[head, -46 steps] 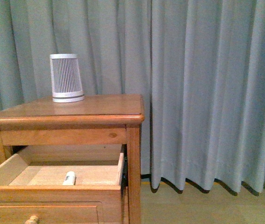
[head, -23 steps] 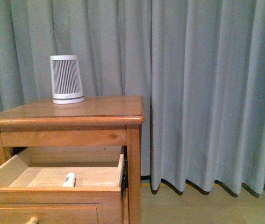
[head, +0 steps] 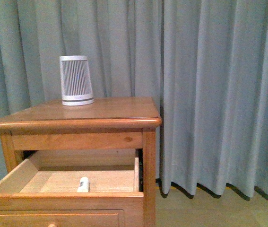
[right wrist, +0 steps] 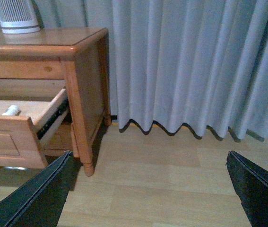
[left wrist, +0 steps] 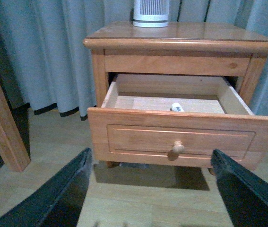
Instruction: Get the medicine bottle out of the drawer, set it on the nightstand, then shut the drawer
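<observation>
The bottle (head: 83,184) lies on the pale floor of the open drawer (head: 63,203), close behind the front panel and, in the left wrist view, about in line with the knob (left wrist: 177,148); nothing touches it. The drawer is pulled well out of the nightstand (head: 77,111), and its grooved front fills the lower edge of the front view. On the nightstand's tabletop, toward the back left corner, a white slatted cylinder (head: 76,80) stands upright and apart from the edges. A grey-green curtain (head: 209,94) hangs behind and to the right of the nightstand, reaching down to the pale wood floor (head: 204,210). Neither arm shows in the front view. From the left wrist camera, the left gripper (left wrist: 150,153) hangs in front of the drawer, well short of it, with its jaws released and spread wide around nothing; a wooden post (left wrist: 1,132) stands at that picture's edge. The right gripper (right wrist: 149,153) is over bare floor beside the nightstand's right side, its jaws likewise spread wide and empty, far from the bottle.
</observation>
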